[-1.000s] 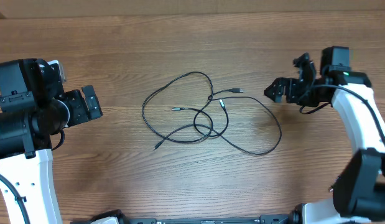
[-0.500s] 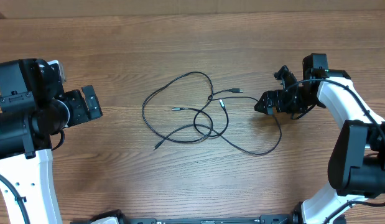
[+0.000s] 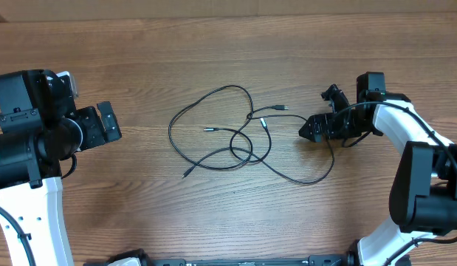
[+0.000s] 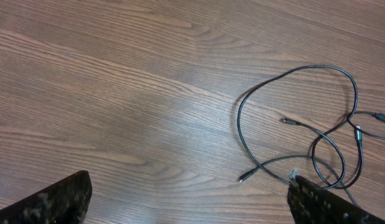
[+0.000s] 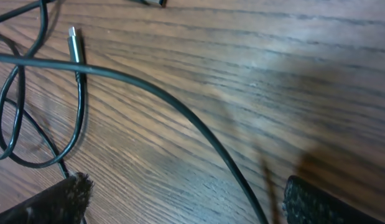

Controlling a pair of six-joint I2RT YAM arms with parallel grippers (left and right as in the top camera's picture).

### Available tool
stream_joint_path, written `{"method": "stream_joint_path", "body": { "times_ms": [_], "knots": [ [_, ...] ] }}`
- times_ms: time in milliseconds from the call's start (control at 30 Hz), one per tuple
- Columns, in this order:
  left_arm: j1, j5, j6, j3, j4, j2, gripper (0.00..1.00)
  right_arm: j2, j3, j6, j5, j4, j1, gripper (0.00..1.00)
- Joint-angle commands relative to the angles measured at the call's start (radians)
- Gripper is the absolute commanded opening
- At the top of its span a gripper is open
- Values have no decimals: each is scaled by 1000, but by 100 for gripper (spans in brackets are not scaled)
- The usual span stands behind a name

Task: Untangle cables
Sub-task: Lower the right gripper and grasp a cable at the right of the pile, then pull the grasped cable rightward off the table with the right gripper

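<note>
The cables are thin black cords lying in a loose overlapping tangle at the middle of the wooden table, with small plugs at their free ends. My right gripper is open and low at the tangle's right loop. In the right wrist view one cord runs across the wood between my right gripper's spread fingers, nearer the right one, and neither finger touches it. A silver-tipped plug lies at the upper left. My left gripper is open at the far left, well away from the cables, with only bare wood inside my left gripper.
The table's far edge runs along the top of the overhead view. My white left arm fills the lower left and my right arm the lower right. A dark frame rail borders the near edge.
My right gripper has moved left and down to the right loop of the cables. The left arm and the cables have not moved.
</note>
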Motion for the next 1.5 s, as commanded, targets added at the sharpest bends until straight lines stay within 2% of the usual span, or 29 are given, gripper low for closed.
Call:
{"method": "stream_joint_path", "body": {
  "times_ms": [0, 700, 767, 867, 967, 1033, 1133, 1300, 1467],
  "knots": [
    [5, -6, 0, 8, 2, -11, 100, 2, -28, -10, -29, 4, 0, 97],
    [5, -6, 0, 8, 2, -11, 100, 2, -177, -7, -131, 10, 0, 94],
    [5, -6, 0, 8, 2, -11, 100, 2, -179, -8, -155, -5, 0, 84],
    [5, -6, 0, 8, 2, -11, 100, 2, -179, -8, -199, -10, 0, 56],
    [5, -6, 0, 8, 2, -11, 100, 2, -179, -8, -240, -22, 0, 34],
    [5, -6, 0, 8, 2, -11, 100, 2, -179, -8, -262, -33, 0, 24],
    [5, -6, 0, 8, 2, -11, 100, 2, -178, -8, -304, -63, 0, 4],
    [5, -6, 0, 8, 2, -11, 100, 1, -146, -11, -343, -161, 0, 4],
    [5, -6, 0, 8, 2, -11, 100, 1, -26, -11, -343, -336, 0, 4]
  ]
}}
